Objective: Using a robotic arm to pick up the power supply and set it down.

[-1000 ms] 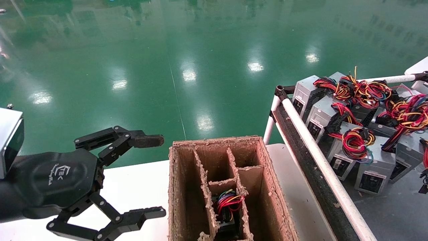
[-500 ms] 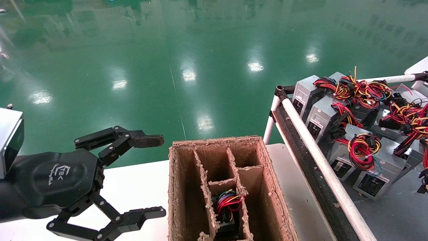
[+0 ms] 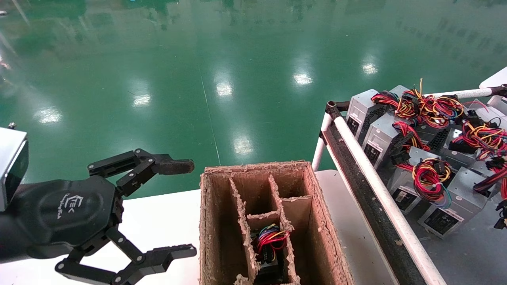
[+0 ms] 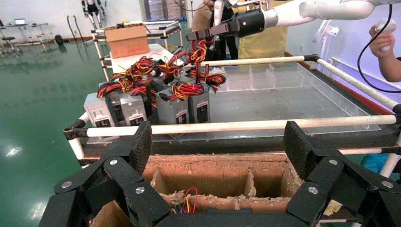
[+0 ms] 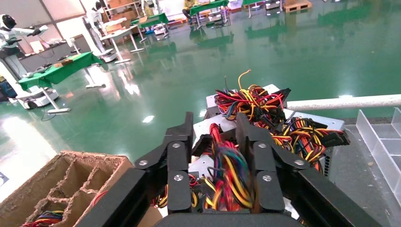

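Note:
Several grey power supplies with red, yellow and blue wires stand in the rack on the right. My right gripper is out of the head view; in its own view its fingers are opening around the wire bundle of one power supply, whose grey box shows below. The left wrist view shows that right gripper far off above the rack, wires hanging from it. My left gripper hangs open and empty over the white table, left of the cardboard box.
The cardboard box has ragged dividers, and one compartment holds a power supply. A white tube rail edges the rack between box and supplies. Clear divider bins lie behind the supplies. A person's hand shows at the far side.
The front power supplies in the rack slid right and tilted, and the wire bundles at the right edge shifted. The left arm has not moved.

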You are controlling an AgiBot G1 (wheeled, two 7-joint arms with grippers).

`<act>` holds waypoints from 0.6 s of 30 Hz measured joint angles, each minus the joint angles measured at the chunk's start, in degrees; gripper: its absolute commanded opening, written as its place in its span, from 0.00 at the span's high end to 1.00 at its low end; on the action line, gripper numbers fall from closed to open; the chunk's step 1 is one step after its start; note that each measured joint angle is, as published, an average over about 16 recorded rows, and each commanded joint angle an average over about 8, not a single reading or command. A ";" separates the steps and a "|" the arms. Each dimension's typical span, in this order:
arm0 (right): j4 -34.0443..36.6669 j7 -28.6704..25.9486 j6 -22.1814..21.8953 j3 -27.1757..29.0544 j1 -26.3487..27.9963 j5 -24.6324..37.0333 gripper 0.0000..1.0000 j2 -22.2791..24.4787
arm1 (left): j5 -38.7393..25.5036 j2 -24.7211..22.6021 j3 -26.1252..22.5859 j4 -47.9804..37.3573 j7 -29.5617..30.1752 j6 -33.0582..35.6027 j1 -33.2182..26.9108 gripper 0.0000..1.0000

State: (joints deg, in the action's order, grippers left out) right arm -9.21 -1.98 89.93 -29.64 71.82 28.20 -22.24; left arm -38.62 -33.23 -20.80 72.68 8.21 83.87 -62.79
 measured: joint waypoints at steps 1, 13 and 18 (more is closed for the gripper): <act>-0.08 -0.14 -0.10 -0.10 0.09 0.12 0.00 0.17 | 0.00 0.00 0.00 0.00 0.00 0.00 0.00 0.00; -1.57 -2.44 -2.41 -1.67 2.77 2.74 0.00 2.51 | 0.01 0.00 -0.01 0.00 0.00 0.00 0.00 0.00; -2.09 -2.63 -3.29 -1.79 3.95 3.19 0.00 3.10 | 0.01 0.00 -0.01 0.00 -0.01 0.00 0.00 0.00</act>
State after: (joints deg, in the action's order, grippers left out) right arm -11.30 -4.61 86.64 -31.42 75.77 31.39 -19.15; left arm -38.61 -33.22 -20.81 72.68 8.20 83.86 -62.79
